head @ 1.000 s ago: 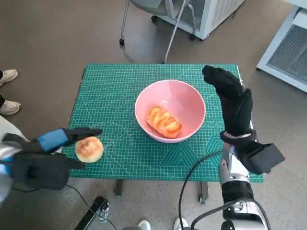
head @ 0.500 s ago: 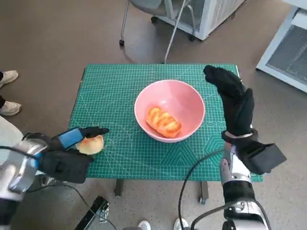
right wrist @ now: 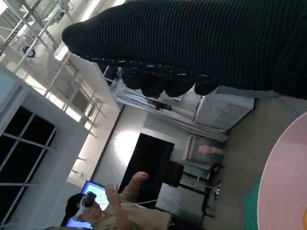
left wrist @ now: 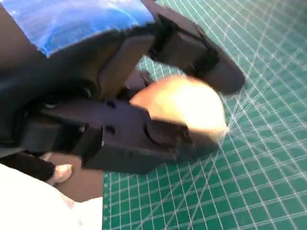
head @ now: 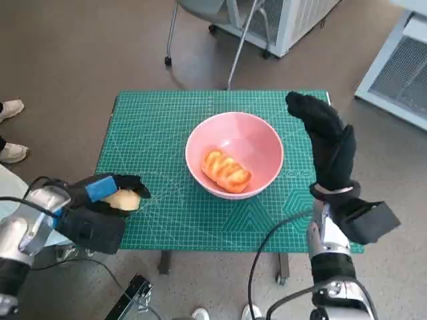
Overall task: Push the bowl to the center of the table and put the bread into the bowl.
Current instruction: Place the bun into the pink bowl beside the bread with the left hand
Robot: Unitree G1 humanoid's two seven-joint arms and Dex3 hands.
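A pink bowl [head: 259, 143] stands near the middle of the green mat [head: 153, 127] with a glazed twisted bread [head: 227, 169] lying inside it. A round golden bun [head: 122, 199] sits at the mat's near left corner. My left hand [head: 97, 207] wraps round the bun; in the left wrist view its black fingers [left wrist: 192, 50] close over the bun [left wrist: 184, 103] from both sides. My right hand [head: 327, 137] stands upright, fingers together, just right of the bowl and holds nothing. The bowl's rim [right wrist: 283, 187] shows at the edge of the right wrist view.
The mat covers a small table whose near edge [head: 220, 250] lies just past my left hand. A chair base [head: 230, 40] and a white unit [head: 293, 20] stand beyond the far side. A person's shoes [head: 12, 130] are at the left; a person [right wrist: 115, 211] shows in the right wrist view.
My left hand has moved in from the left and closed round the round bun. The right hand and the bowl have stayed about where they were.
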